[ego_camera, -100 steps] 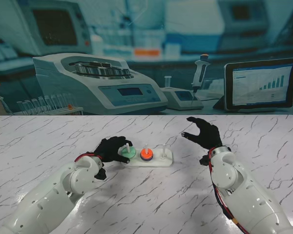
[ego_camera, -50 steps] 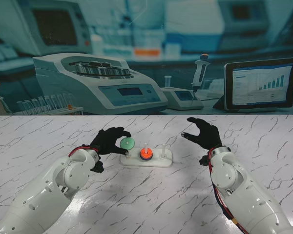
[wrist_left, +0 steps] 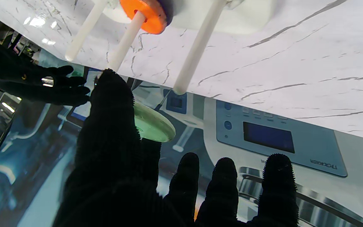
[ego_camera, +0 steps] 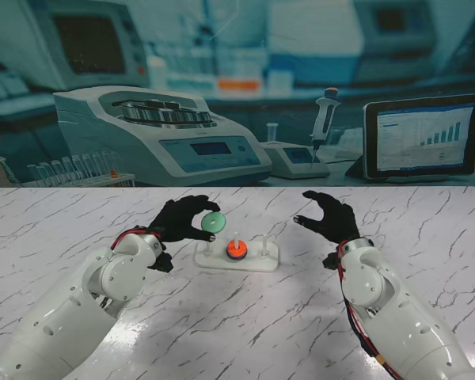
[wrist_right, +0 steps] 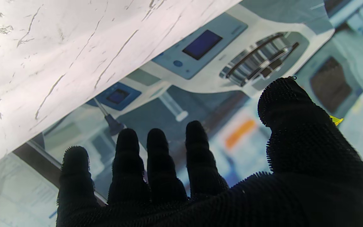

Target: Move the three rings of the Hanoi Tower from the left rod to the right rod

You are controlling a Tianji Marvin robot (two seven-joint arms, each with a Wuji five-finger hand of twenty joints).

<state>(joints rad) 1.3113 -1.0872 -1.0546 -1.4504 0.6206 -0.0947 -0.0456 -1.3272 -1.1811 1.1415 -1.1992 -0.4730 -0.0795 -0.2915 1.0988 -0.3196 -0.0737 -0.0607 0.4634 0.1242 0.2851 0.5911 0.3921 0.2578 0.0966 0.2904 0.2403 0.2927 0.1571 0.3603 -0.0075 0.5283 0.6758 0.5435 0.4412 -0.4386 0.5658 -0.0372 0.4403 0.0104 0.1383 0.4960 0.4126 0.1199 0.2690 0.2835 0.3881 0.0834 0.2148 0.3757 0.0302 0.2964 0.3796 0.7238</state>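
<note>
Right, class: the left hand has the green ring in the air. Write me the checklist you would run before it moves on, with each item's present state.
1. Green ring held by the left hand: ok, pinched between thumb and finger.
2. Ring lifted clear of the left rod: ok, the wrist view shows it past the rod's tip.
3. Right rod free of rings: ok.
4. Middle rod carries the orange ring on a darker one: ok, not in the path.
5. Right hand open and apart from the base: ok.
6. Ring's hole lined up with the right rod: not ok, it hangs nearer the left rod.
</note>
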